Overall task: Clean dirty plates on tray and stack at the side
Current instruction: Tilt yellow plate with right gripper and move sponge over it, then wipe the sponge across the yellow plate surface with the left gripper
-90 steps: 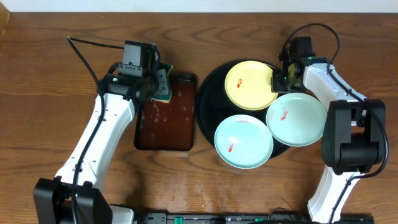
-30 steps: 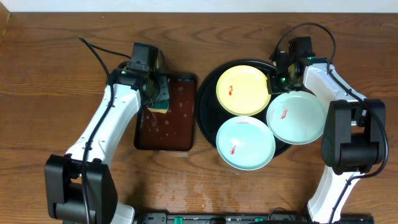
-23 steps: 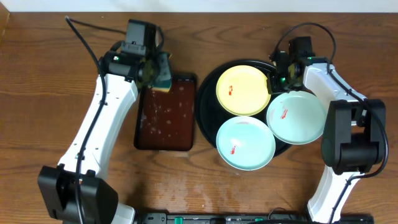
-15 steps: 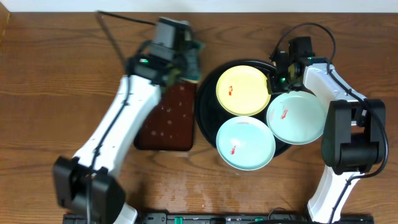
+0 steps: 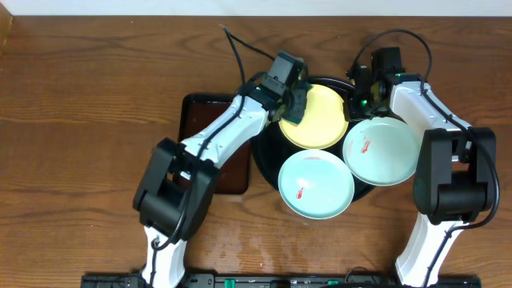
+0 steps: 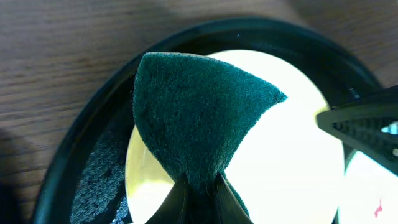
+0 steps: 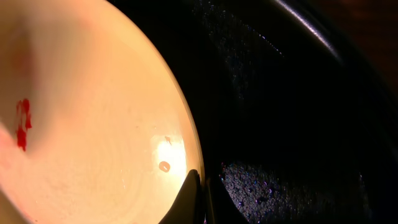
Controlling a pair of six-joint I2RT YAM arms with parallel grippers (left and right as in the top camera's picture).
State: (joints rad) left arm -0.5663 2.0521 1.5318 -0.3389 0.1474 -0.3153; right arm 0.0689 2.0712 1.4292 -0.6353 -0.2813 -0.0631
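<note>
The round black tray (image 5: 268, 164) sits right of centre and carries all three plates. The yellow plate (image 5: 328, 124) is at the back, the front mint plate (image 5: 315, 182) is nearest the robot, and the right mint plate (image 5: 382, 152) hangs a little over the tray's rim. Each mint plate shows a small red mark. Nothing is stacked at the side yet, so the job looks to be at its first plate.

The left arm reaches across to the yellow plate. The left end effector (image 6: 200, 193) is clenched on a folded green sponge (image 6: 193, 112), which hangs over the plate's left part. Whether the sponge touches the glaze cannot be told. The right end effector (image 7: 202, 190) is pinched shut at the yellow plate's right rim, seemingly grasping it to steady it.

The red smear (image 7: 22, 127) on the yellow plate shows only in the right wrist view. The next move probably calls for pressing the sponge flat onto that smear and rubbing, while the rim grip stops the glossy plate from sliding or tipping.

The table (image 5: 80, 120) is dark brown wood with a strong grain. A rectangular brown tray (image 5: 200, 116) lies just left of the black one, partly under the left arm. Of the room, only a pale strip along the far edge shows.
</note>
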